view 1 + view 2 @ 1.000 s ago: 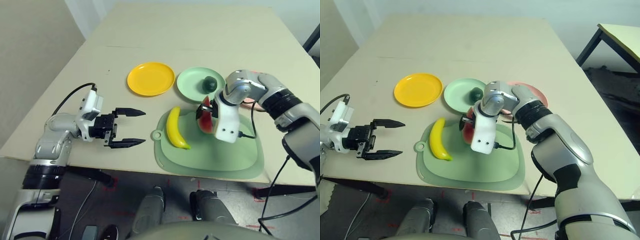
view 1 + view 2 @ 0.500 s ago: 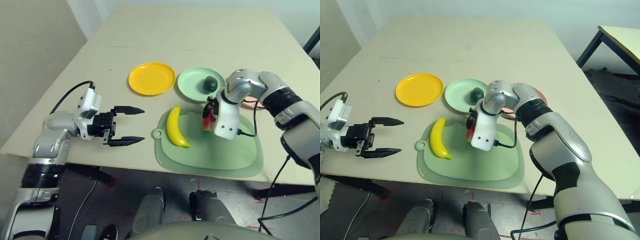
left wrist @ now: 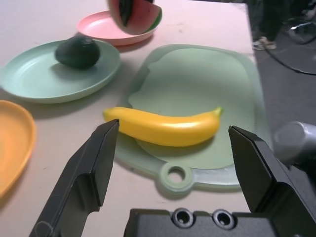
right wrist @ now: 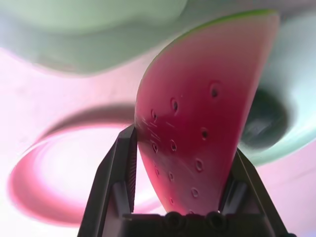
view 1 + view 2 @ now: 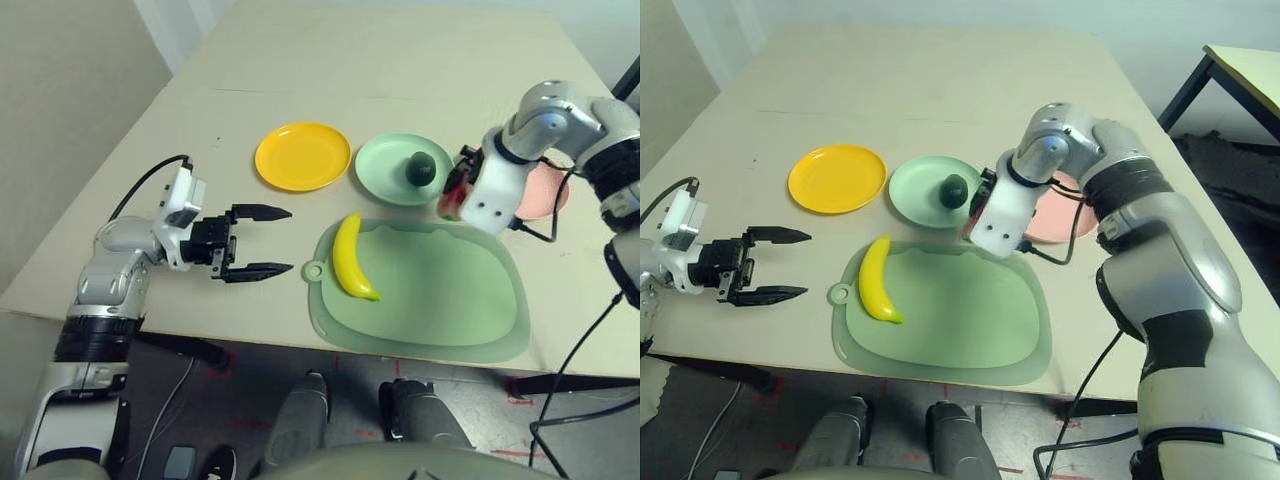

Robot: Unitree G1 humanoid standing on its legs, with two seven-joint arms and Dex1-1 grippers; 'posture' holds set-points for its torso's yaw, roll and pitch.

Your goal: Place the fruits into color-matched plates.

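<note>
Banana [image 5: 352,258]: on the green mat [image 5: 440,300], its left part
Avocado [image 5: 420,169]: in the mint plate [image 5: 385,165]
Yellow plate [image 5: 302,156]: bare
Right claw [image 5: 458,188]: grips the watermelon wedge [image 5: 452,195] (beside the pink plate [image 5: 545,195])
Left claw [image 5: 262,241]: fingers spread, over the bench [image 5: 380,70]

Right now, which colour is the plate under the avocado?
Pale mint green plate, clearest in the left eye view.

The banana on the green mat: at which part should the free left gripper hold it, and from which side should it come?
Probably grip the banana across its thick middle, coming from above. It lies flat on the mat, long and curved, so its narrow width fits between the open left gripper fingers.
</note>
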